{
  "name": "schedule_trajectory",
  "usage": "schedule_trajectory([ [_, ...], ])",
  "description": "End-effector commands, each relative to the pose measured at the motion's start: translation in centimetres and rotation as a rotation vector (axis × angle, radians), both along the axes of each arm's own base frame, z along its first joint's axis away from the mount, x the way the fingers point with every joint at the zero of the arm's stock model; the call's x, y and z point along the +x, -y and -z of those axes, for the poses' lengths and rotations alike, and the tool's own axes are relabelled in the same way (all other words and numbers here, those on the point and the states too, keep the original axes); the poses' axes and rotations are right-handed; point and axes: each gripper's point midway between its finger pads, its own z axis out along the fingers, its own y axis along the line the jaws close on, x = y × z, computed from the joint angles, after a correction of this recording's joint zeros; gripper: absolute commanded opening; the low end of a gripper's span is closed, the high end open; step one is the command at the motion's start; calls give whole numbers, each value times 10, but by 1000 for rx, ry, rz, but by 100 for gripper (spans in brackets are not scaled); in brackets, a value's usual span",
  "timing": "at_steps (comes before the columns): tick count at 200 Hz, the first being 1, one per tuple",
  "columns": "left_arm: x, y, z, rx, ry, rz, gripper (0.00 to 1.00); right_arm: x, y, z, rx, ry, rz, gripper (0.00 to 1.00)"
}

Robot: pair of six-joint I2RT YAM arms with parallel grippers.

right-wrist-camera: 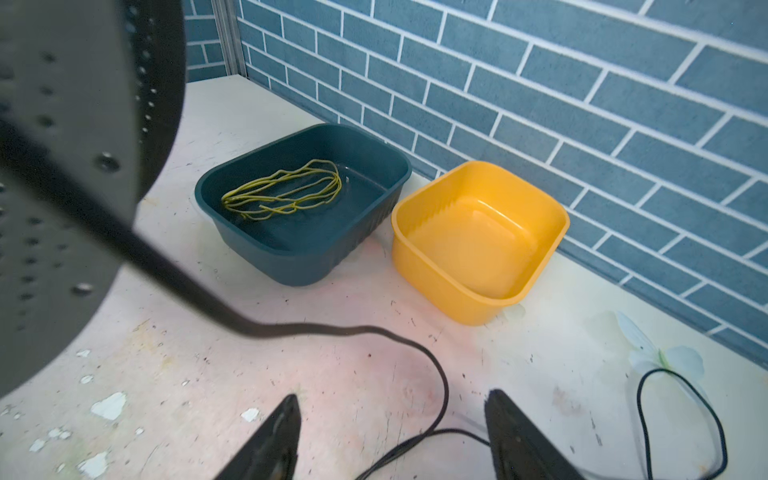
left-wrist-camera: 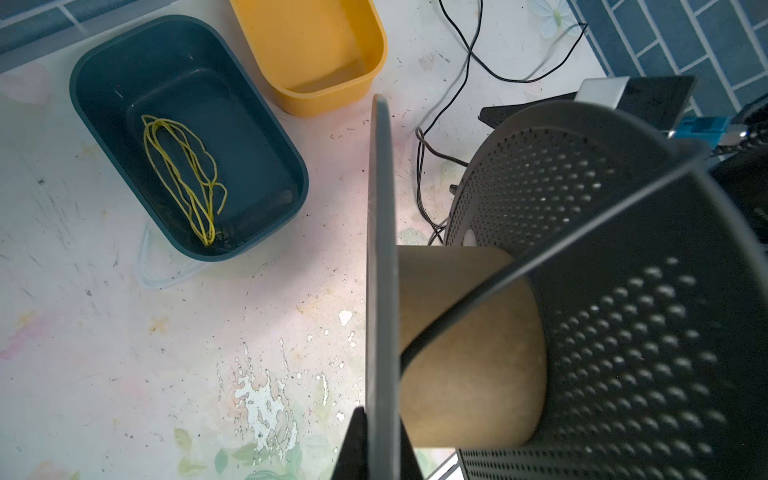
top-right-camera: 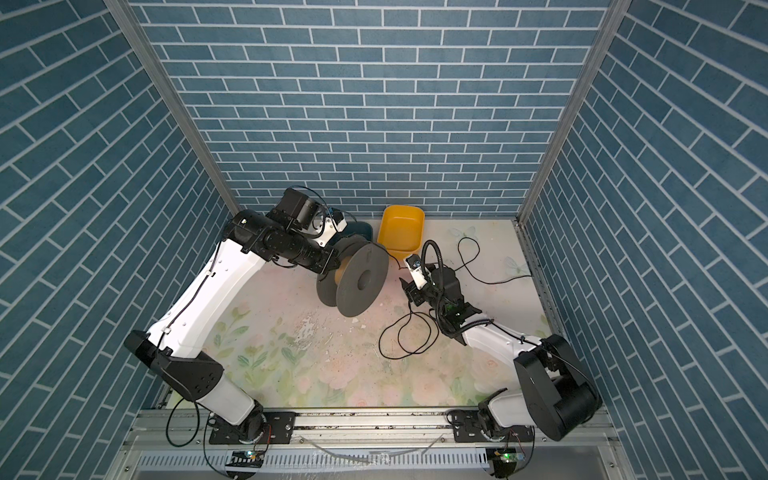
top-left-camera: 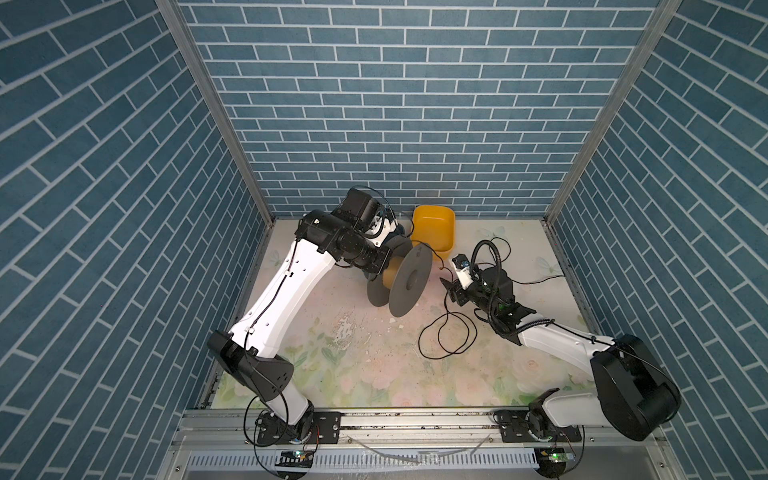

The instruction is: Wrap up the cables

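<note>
The cable is a thin black cord lying in loose loops on the table to the right of a grey spool with a cardboard core. One strand crosses the core and runs down off the spool's flange. From there the cable passes ahead of and below the fingers of my right gripper, which is open and not pinching it. My left gripper is shut on the rim of the spool's other flange and holds the spool on edge. In both top views the right gripper sits just right of the spool.
A yellow bin stands by the back wall behind the spool. A dark teal bin next to it holds a bundle of thin yellow strands. More cable trails toward the right wall. The table's surface is worn and flaked.
</note>
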Motion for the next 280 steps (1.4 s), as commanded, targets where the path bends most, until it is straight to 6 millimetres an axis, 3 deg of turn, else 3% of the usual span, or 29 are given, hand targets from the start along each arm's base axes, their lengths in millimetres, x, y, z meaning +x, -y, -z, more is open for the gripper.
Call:
schedule_trajectory([
  [1, -7, 2, -31, -92, 52, 4, 0, 7, -12, -15, 48, 87, -54, 66],
  [35, -11, 3, -36, -107, 48, 13, 0, 18, -24, -9, 57, 70, -90, 57],
  [63, -13, -1, -36, -101, 44, 10, 0, 22, -22, -11, 94, 79, -84, 50],
  [185, -18, 1, -43, -146, 28, 23, 0, 28, -31, -23, 153, 69, -164, 33],
  [222, -20, 2, -45, -169, 18, 27, 0, 29, -35, -24, 170, 55, -178, 14],
  [240, -20, 1, -44, -172, 14, 26, 0, 29, -34, -27, 177, 51, -173, 0],
  [280, -20, 1, -47, -203, 11, 26, 0, 43, -13, -29, 221, -41, -45, 0],
])
